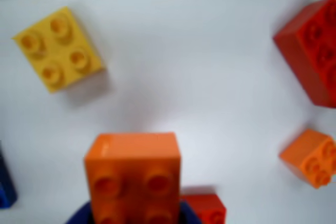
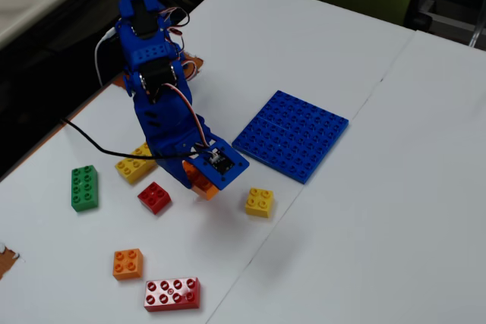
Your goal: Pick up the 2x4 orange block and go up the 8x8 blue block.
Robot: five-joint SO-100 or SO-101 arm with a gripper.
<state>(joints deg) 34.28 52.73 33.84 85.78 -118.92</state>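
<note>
white table [image 2: 364,210], loose bricks scattered. gripper [image 2: 203,181] closed on the 2x4 orange block [image 1: 134,174], apparently lifted clear of the surface: pickup judged done. the 8x8 blue block [image 2: 291,134] lies near, unoccupied; carrying over and placing remain.

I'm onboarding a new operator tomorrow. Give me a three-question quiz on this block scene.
1. True or false: the tool holds the 2x4 orange block.
2. In the fixed view, which loose brick lies nearest the 8x8 blue block?
A. green 2x4 brick
B. yellow 2x2 brick
C. red 2x4 brick
3. Fill in: the small orange 2x2 brick lies just above the ____ 2x4 brick in the fixed view.

Key: 1 true; 2 B; 3 red.
</note>
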